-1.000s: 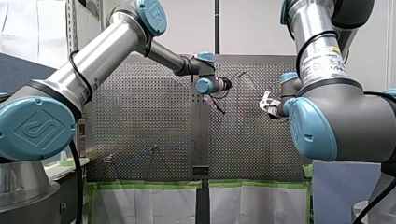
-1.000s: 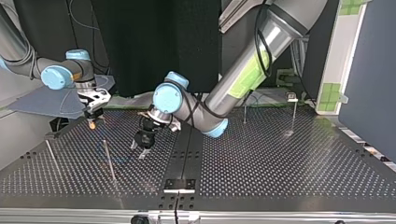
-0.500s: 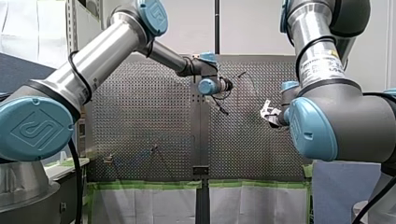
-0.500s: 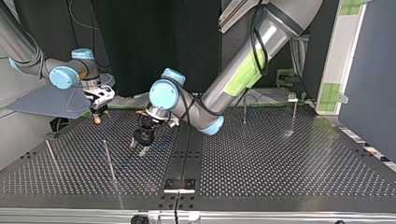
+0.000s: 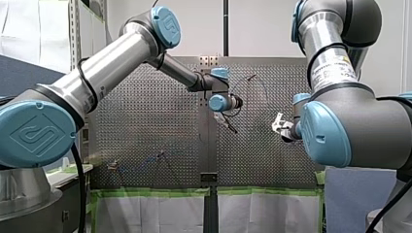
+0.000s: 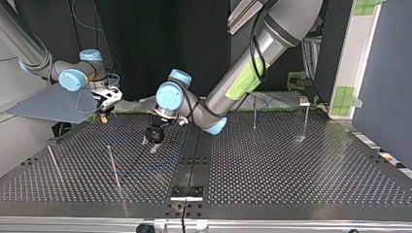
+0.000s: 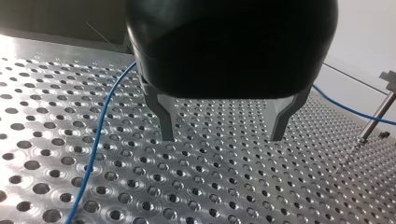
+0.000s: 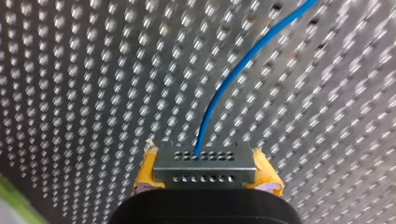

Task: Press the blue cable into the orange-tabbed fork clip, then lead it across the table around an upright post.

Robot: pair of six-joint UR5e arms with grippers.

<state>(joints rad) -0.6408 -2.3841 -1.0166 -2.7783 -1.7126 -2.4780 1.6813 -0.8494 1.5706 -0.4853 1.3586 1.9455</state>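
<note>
Partly hidden: blue cable (image 8: pixel 215 95) inside right hand (image 8: pixel 203 161)

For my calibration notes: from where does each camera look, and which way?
Front: behind the arms, facing over the table; both arms show.
Top: across the table, facing the arms.
Left wrist: along my left gripper, open above the table.
Right wrist: along my right gripper, shut on the blue cable.
Both wrist views show this cable.

The blue cable (image 7: pixel 95 140) runs just beside my left hand (image 7: pixel 223 137); a post (image 7: pixel 376 116) stands well aside.
</note>
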